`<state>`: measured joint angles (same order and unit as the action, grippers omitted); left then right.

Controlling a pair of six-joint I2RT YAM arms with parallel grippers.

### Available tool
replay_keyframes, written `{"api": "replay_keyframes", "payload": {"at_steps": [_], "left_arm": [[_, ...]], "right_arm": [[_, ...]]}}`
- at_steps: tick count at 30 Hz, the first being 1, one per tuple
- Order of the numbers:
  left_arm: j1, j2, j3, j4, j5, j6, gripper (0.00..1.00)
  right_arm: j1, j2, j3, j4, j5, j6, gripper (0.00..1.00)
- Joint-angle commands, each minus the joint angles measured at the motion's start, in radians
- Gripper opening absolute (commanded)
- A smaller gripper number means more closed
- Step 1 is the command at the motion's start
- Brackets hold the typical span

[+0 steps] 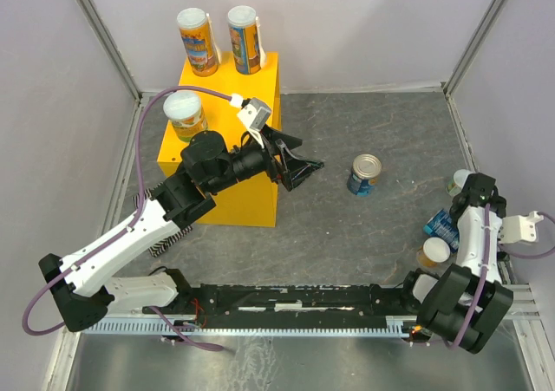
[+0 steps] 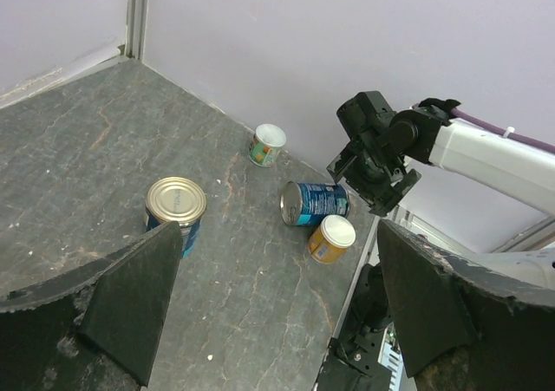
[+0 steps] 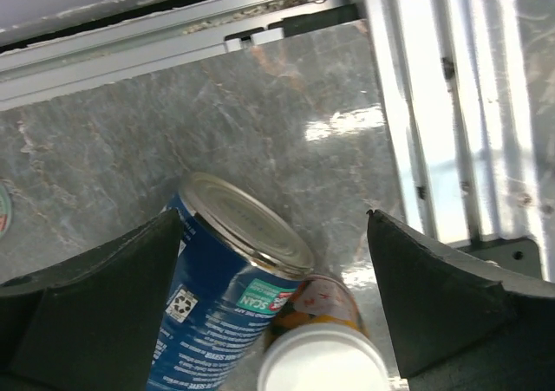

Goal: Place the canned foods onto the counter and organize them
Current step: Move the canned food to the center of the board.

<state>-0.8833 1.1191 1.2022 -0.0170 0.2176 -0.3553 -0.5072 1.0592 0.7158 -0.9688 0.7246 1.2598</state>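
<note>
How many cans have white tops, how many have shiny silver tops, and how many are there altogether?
White-top cans: 5 (three on the yellow box, plus the orange can and green can on the floor)
Silver-top cans: 2 (one upright, and the blue can on its side)
Total: 7

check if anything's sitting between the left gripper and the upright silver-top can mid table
Nothing visible does. The open left gripper faces the silver-top can across bare grey table; the other loose cans lie farther right, off that line.
</note>
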Motion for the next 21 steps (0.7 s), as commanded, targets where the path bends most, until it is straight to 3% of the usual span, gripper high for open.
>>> {"api": "replay_keyframes", "payload": {"at_steps": [1, 9, 13, 17, 21], "left_arm": [[-0.003, -0.009, 0.030, 0.016, 0.015, 0.050, 0.99], [-0.003, -0.010, 0.033, 0.000, -0.007, 0.081, 1.00], [-0.002, -0.009, 0.029, 0.007, -0.015, 0.084, 1.00], [-0.001, -0.012, 0.016, 0.023, -0.023, 0.081, 0.99], [-0.002, -0.012, 0.003, 0.038, -0.028, 0.074, 0.99]], "right_arm": [[-0.008, 0.054, -0.021, 0.124, -0.082, -0.027, 0.94], [-0.007, 0.180, -0.019, 0.279, -0.220, -0.086, 0.84], [0.005, 0.217, -0.022, 0.366, -0.297, -0.134, 0.69], [0.049, 0.244, -0.019, 0.429, -0.349, -0.154, 0.58], [0.153, 0.302, 0.038, 0.424, -0.348, -0.167, 0.56]]}}
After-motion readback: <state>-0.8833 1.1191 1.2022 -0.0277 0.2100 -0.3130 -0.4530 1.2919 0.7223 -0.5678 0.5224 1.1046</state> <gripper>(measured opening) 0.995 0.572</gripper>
